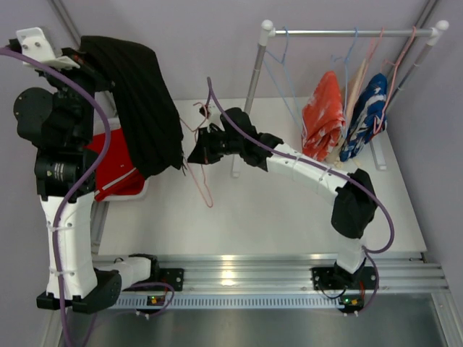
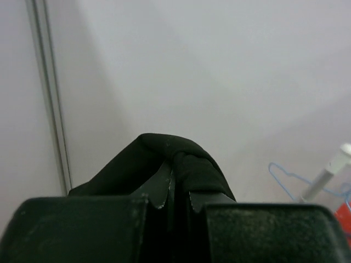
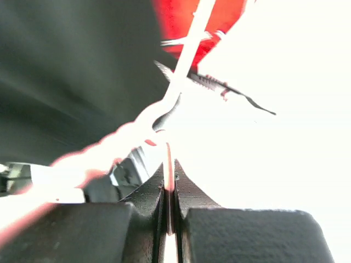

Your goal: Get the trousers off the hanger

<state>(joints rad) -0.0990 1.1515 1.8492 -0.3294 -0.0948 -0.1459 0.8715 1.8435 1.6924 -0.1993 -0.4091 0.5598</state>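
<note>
Black trousers (image 1: 141,101) hang in a long dark drape from the left hand (image 2: 175,193), which is raised high at the left side of the scene. The left wrist view shows that hand's fingers clenched on a fold of the black cloth.

Red trousers (image 1: 116,173) lie crumpled in a white basket (image 1: 275,210) below the raised left arm, with no hanger on them that can be seen.

The right hand (image 3: 170,171) reaches to the middle of the surface, just beside the lower edge of the black cloth. It is clamped on the thin wire of a pink hanger (image 1: 205,189), which dangles below it. In the right wrist view the wire runs close along the black cloth, and whether the two are fully apart cannot be told.

At the back right stands a rack (image 1: 347,32) carrying an orange-and-white garment (image 1: 323,116) and a blue-and-white garment (image 1: 367,112), both on hangers.

The task looks close to done: the red pair seems finished, and the black pair appears mostly off. What seems left is parting cloth and hanger completely, then laying the black pair down.
</note>
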